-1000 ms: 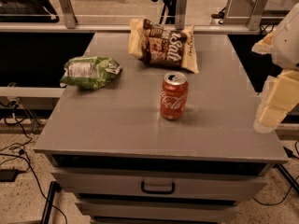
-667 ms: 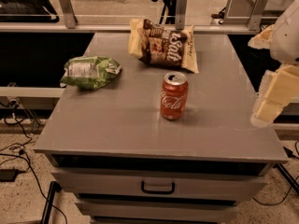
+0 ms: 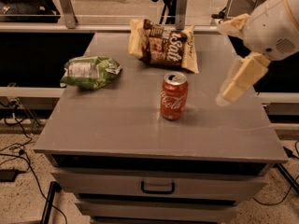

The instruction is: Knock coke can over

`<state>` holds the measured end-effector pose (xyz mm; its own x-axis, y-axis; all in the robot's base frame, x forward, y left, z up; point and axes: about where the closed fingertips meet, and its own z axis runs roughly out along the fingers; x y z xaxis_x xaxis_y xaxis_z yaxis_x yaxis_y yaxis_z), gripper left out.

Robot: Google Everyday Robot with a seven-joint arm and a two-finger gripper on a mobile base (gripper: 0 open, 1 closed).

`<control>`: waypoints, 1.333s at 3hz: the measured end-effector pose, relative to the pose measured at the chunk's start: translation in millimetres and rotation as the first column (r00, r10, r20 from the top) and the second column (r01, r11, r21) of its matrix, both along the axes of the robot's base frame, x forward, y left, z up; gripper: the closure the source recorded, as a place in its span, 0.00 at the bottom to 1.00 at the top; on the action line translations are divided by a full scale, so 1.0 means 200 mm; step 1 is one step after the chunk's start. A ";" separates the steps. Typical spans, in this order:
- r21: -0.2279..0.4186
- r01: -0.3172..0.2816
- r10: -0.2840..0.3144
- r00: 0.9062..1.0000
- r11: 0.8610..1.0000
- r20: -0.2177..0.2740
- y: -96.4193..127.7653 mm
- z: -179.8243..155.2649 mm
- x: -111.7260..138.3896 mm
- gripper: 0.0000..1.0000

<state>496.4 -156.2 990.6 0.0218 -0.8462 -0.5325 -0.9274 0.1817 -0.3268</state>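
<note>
Now gripper (image 3: 229,92) further left vs. before, nearer upright coke can (image 3: 174,97), apart; open/shut unclear.

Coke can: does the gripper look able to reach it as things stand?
Probably yes. The gripper hangs apart from the upright coke can, at the picture's right, with only bare tabletop between them.

- The gripper (image 3: 227,95) hangs over the right side of the table (image 3: 112,125), to the right of the coke can (image 3: 174,96), with bare tabletop between them.
- A brown snack bag (image 3: 163,45) lies close behind the can.
- A green bag (image 3: 88,71) lies well apart on the left.
- The tabletop in front of the can is bare.
</note>
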 end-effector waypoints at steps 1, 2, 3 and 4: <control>0.157 -0.087 0.085 0.996 0.984 0.020 0.19 -0.01 0.06 0.00; 0.177 -0.100 0.098 0.995 0.979 0.020 0.22 0.00 0.06 0.00; 0.250 -0.123 0.124 0.992 0.960 0.009 0.23 -0.04 0.06 0.00; 0.419 -0.151 0.162 0.987 0.896 0.009 0.26 -0.17 0.11 0.00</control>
